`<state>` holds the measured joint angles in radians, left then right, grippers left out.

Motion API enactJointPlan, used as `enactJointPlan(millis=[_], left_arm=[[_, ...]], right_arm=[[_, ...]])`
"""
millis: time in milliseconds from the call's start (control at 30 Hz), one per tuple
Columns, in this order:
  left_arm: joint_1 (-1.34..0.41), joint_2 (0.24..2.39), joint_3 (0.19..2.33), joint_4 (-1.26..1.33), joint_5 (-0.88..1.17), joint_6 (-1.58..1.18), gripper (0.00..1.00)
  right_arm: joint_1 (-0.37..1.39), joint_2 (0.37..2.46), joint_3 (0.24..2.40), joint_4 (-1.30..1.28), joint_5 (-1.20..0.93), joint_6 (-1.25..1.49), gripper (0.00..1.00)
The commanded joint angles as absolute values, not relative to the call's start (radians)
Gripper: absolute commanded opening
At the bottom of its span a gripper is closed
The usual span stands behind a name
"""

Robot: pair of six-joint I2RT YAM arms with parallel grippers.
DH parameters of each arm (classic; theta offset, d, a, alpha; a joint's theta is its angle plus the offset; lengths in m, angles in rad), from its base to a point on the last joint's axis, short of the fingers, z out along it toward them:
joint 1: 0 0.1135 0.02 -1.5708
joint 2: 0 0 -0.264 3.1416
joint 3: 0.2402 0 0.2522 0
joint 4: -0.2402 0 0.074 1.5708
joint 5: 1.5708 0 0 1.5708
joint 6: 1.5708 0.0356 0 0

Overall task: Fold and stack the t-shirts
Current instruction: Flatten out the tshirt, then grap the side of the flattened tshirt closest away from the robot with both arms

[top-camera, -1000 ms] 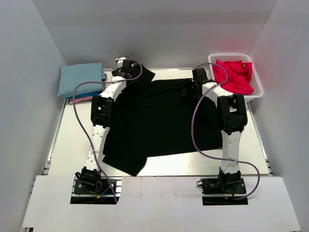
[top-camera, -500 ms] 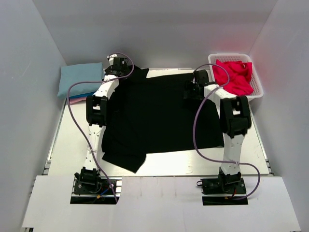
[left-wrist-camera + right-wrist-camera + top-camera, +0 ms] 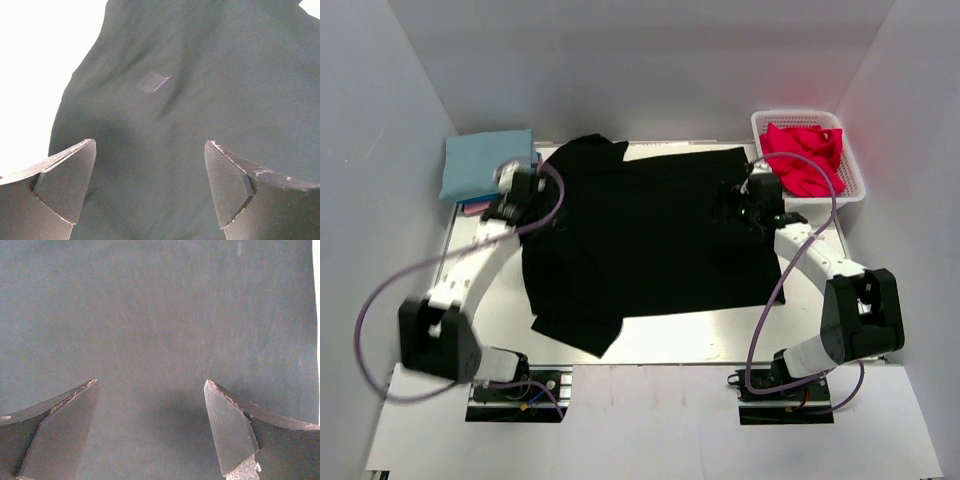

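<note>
Saw black t-shirt [image 3: 650,240] spread across the table [image 3: 530,285]; found left gripper [image 3: 150,197] and right gripper [image 3: 150,432] above it, toward the table's left and right edges, both apart, gripping nothing.

Large t-shirt [image 3: 650,235] lies spread across the middle of the tabletop [image 3: 530,285], one sleeve reaching toward the near left. Folded t-shirts [image 3: 485,165] sit stacked at the far-left corner; at the far-right corner, a basket [image 3: 853,180] with another t-shirt [image 3: 805,160] in it. Left hand [image 3: 150,142] hangs over the large t-shirt's left edge, right hand [image 3: 151,381] over its right part.
</note>
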<state>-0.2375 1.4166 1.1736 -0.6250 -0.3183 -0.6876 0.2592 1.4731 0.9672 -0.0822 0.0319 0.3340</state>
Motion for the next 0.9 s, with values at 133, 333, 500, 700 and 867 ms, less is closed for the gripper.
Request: enactJointPlan(millis=[133, 333, 500, 700, 867], left_arm=[[-0.23, 1.096, 0.688, -0.975, -0.267, -1.116, 0.99], [-0.23, 0.79, 0.497, -0.948, -0.149, -1.181, 0.99], [-0.23, 0.873, 0.514, -0.997, -0.185, -1.213, 0.99], [-0.23, 0.884, 0.488, -0.971, -0.132, -1.2, 0.86], [-0.239, 0.805, 0.488, -0.887, -0.075, -1.071, 0.82]], right_arm=[[0.256, 1.443, 0.896, -0.014, 0.011, 0.402, 0.9], [0.255, 1.466, 0.888, -0.012, -0.04, 0.403, 0.9], [0.255, 1.48, 0.885, 0.015, -0.043, 0.405, 0.9], [0.255, 1.502, 0.897, 0.002, -0.034, 0.397, 0.9], [0.255, 1.531, 0.911, 0.002, -0.044, 0.393, 0.9]])
